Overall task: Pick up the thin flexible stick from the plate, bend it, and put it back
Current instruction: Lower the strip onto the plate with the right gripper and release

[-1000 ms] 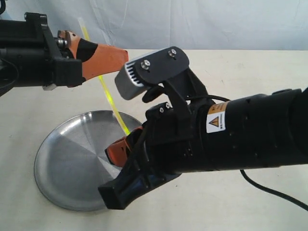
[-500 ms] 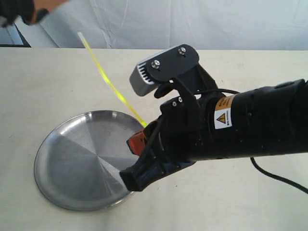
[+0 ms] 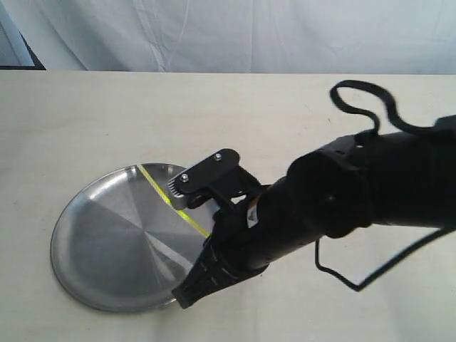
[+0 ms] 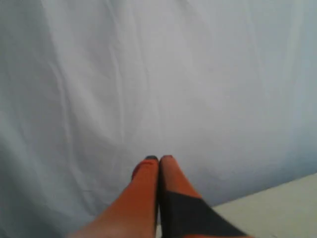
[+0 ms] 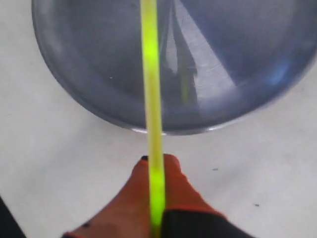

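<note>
My right gripper [image 5: 156, 159] pinches the thin bright-yellow stick [image 5: 151, 89], which reaches ahead over the round silver steel plate [image 5: 89, 94], perhaps touching it. My left gripper [image 4: 159, 158] is closed, empty.

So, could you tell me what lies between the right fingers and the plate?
In the right wrist view, only bare table, crossed by the yellow stick that the fingers hold toward the plate.

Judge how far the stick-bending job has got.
Done: the pickup, and probably the bend, since the left gripper is shut, empty and facing the backdrop. In hand: the right gripper holds the straight stick low across the plate. Left: release it there.
</note>
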